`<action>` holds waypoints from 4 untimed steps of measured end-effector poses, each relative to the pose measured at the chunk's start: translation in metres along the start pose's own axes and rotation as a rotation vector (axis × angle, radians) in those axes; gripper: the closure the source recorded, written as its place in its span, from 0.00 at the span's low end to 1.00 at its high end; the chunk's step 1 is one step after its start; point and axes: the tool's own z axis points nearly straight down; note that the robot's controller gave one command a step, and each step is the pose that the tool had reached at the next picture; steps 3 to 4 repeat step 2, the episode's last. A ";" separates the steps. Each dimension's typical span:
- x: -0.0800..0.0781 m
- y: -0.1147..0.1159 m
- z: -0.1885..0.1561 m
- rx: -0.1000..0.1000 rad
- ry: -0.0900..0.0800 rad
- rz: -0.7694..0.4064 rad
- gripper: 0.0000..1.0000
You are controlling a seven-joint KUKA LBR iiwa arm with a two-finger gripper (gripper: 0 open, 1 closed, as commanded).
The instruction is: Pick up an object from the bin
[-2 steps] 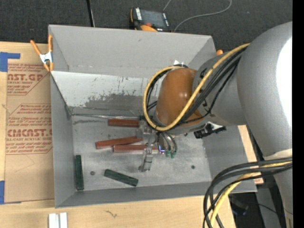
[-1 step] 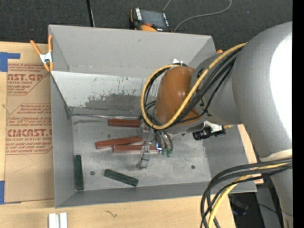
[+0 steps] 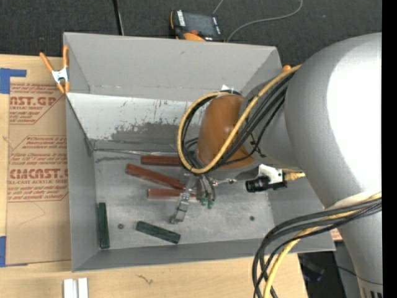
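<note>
My gripper [image 3: 180,213] hangs low over the bin floor near the middle, under the orange wrist cover. Its tip stands just right of the end of a short red-brown stick [image 3: 162,193], which lies flat on the floor. A longer red-brown stick [image 3: 152,176] lies slanted just above that one. A dark green bar [image 3: 157,231] lies on the floor below and left of the gripper, apart from it. Nothing can be seen held in the gripper.
A third red-brown stick [image 3: 159,160] lies near the back slope. Another dark green bar [image 3: 102,225] lies lengthwise by the left wall. The arm and its cables cover the bin's right side.
</note>
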 end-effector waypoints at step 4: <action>0.016 0.033 -0.004 -0.003 -0.005 0.103 1.00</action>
